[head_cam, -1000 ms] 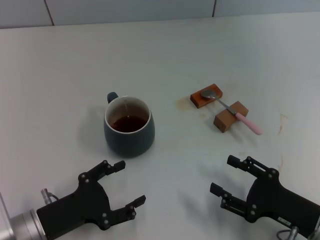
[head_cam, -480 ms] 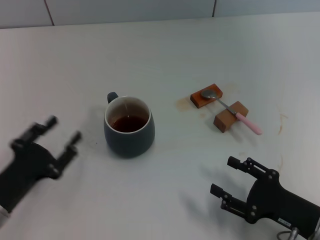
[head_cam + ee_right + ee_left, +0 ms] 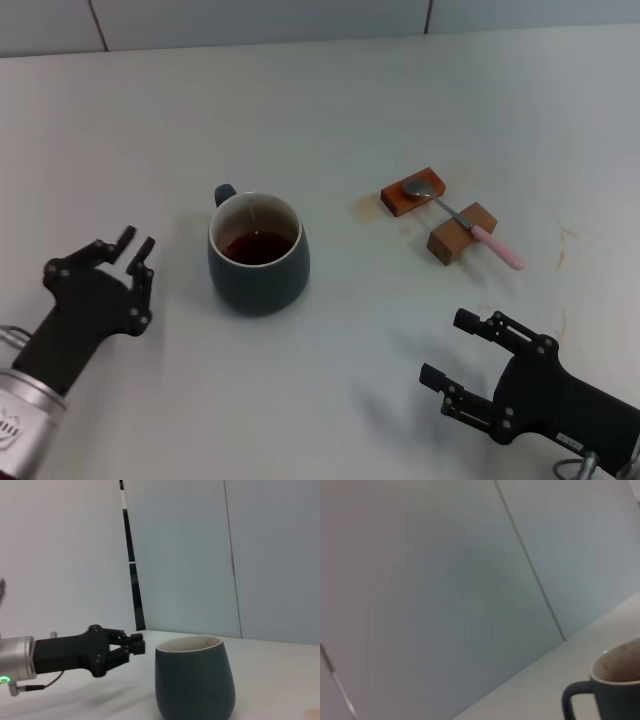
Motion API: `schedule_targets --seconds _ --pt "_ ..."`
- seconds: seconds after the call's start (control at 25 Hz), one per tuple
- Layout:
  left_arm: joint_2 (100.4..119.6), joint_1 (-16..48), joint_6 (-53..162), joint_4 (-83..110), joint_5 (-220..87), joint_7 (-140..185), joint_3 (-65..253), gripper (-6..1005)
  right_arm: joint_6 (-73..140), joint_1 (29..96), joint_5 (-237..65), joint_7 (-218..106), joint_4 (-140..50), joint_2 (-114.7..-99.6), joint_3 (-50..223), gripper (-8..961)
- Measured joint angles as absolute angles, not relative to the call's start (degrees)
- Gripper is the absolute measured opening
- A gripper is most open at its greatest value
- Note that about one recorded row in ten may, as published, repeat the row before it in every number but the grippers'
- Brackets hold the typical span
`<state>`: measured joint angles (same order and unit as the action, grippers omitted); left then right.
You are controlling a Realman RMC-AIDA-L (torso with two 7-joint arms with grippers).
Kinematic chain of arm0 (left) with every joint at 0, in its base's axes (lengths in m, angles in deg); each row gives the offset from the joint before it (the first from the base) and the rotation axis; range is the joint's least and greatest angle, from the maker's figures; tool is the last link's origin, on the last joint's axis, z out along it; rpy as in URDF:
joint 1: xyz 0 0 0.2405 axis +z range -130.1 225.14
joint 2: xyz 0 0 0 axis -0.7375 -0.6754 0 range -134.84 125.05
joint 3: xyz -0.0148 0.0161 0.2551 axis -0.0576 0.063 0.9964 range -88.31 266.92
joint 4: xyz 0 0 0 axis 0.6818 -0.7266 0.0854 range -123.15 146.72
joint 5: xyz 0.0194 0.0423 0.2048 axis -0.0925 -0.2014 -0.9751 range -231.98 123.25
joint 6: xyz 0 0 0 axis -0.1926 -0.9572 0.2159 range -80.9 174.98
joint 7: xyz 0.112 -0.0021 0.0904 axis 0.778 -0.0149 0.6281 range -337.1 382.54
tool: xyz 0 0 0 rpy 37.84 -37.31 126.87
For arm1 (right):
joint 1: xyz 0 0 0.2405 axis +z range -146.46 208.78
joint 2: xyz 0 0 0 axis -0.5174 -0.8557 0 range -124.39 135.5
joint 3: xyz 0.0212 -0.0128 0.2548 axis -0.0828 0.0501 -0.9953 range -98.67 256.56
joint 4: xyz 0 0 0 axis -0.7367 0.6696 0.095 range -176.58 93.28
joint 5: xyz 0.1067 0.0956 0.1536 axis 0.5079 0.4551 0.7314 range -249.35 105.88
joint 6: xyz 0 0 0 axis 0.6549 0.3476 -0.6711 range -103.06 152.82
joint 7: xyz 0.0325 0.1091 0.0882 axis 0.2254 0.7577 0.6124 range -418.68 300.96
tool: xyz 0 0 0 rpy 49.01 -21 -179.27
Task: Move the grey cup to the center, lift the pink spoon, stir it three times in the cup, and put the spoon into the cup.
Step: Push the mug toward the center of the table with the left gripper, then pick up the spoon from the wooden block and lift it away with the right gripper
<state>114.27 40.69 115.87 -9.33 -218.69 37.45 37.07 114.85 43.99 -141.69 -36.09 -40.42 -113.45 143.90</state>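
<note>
The grey cup stands left of the table's middle, with dark brown liquid inside and its handle pointing to the back left. It also shows in the left wrist view and the right wrist view. The pink spoon lies across two brown wooden blocks to the cup's right, bowl on the far block, pink handle sticking out front right. My left gripper is partly closed and empty, level with the cup a short way to its left; it shows in the right wrist view. My right gripper is open and empty near the front edge, below the spoon.
The far wooden block and the near wooden block carry the spoon. The white table runs back to a pale panelled wall.
My left arm has swung from the front of the table out to the left and now sits beside the cup, fingers pointing to the back right, past it. The right arm, cup and spoon have not moved.
</note>
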Motion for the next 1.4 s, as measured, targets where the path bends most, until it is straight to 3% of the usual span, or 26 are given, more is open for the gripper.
schedule_targets --seconds 0.28,0.52,1.2,1.4 --pt "114.28 39.5 110.5 -12.8 -218.7 39.2 39.6 30 115.0 43.9 -141.7 -36.1 -40.4 -113.45 143.9 744" --pt "114.27 38.6 107.3 -15.1 -218.7 39.3 41.6 -2 115.4 43.9 -141.7 -36.1 -40.5 -113.36 143.9 743" --pt "114.28 33.1 107.3 -15.4 -216.1 36.6 51.1 69 116.6 43.2 -141.3 -33.5 -40.4 -113.23 141.0 740" --pt "113.33 34.7 112.0 -13.2 -214.8 24.0 48.9 90 116.4 42.6 -141.1 -13.4 -41.8 -111.0 134.2 739"
